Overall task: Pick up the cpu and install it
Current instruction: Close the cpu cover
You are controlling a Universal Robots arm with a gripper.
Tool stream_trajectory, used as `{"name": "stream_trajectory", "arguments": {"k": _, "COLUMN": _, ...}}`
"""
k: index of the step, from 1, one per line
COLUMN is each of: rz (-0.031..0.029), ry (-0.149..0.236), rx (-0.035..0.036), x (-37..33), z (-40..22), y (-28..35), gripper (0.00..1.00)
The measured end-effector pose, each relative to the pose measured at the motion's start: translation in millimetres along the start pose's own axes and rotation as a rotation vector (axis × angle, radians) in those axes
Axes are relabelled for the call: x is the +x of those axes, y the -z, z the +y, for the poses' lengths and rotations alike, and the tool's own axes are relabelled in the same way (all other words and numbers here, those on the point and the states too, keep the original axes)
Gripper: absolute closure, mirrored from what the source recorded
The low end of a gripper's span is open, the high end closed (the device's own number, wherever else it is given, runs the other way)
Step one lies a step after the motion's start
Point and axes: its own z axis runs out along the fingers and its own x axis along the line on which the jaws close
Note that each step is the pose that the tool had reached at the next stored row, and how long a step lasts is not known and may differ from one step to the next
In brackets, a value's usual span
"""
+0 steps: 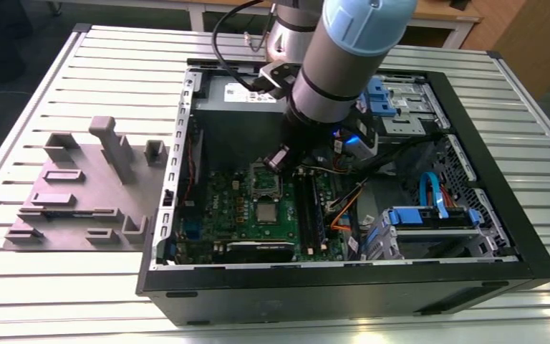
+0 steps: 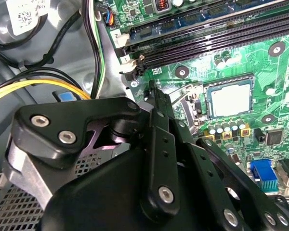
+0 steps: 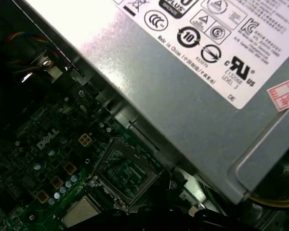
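Silvery cpu (image 2: 229, 99) lies flat on the green motherboard (image 2: 285, 72), claw (image 2: 153, 90) hovering nearby.

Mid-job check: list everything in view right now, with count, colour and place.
table: 1, silvery, under everything
computer case: 1, black, on the table
holder block: 1, grey, on the table, exterior view's left of case
circuit board: 1, green, inside the case
cpu: 1, silvery-grey, in the board's socket
power box: 1, grey, beside the board
cables: several, yellow, black, blue, inside the case
arm: 1, grey and pale blue, reaching into the case
gripper: 1, black, over the board near the cpu
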Motion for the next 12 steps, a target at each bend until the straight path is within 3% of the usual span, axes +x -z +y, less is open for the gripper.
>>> {"name": "stream_trajectory", "arguments": {"k": 12, "rz": 0.0077, "ry": 0.019, "rx": -0.0035, "x": -0.7, "z": -1.0, "y": 2.3, "gripper": 0.90}}
